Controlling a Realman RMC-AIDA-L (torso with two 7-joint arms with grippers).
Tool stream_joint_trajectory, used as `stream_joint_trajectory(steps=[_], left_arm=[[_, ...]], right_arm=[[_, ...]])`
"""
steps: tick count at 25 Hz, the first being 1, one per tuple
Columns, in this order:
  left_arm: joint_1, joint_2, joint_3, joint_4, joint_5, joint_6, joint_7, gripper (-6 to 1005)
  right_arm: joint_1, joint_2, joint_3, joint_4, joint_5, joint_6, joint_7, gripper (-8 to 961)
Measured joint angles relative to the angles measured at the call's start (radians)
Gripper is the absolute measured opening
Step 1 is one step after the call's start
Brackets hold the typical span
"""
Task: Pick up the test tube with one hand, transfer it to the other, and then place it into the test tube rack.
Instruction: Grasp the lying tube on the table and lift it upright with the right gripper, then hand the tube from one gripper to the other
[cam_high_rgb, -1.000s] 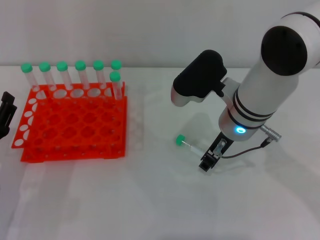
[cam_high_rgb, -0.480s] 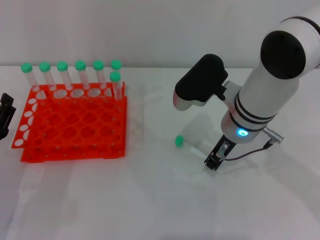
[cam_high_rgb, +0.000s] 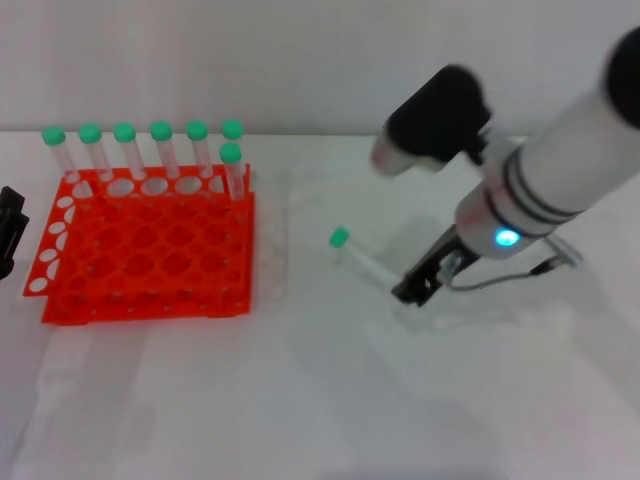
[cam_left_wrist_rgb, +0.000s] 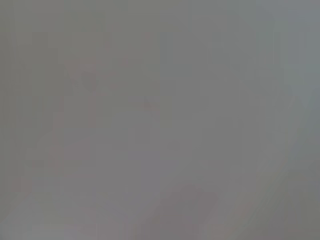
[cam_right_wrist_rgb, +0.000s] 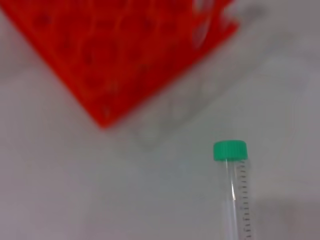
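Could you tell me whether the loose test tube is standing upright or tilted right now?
Tilted. The test tube slants from the right tool at its lower end, with its green cap angled toward the rack.

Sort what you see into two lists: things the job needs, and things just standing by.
Job:
tube, held in the right claw
rack
left claw, waiting beside the rack

Standing by:
seven racked tubes
table

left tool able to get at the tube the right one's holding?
Probably yes. The left tool sits parked beyond the test tube rack; the test tube is lifted with its green-capped end sticking out of the right tool.
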Motion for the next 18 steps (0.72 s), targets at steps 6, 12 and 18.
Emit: stream_joint_trajectory(steps=[6,12,18], left_arm=[[0.010,0.001,0.010,-0.003,0.003,-0.035,-0.053,837],[0.004,0.008,0.062,-0.004,0.014,-0.064,-0.054,837],[-0.001,0.011,0.069,-0.005,0.088,-0.135,-0.054,837]], right_arm=[[-0.233,-0.003,0.183,-0.216,0.158,-0.060,-0.221,188],[-0.453,-0.004,0.276,-0.227,0.628,-0.150,-0.673,188],[-0.570,-0.006,0.294,0.001,1.156,-0.131,-1.190,188]])
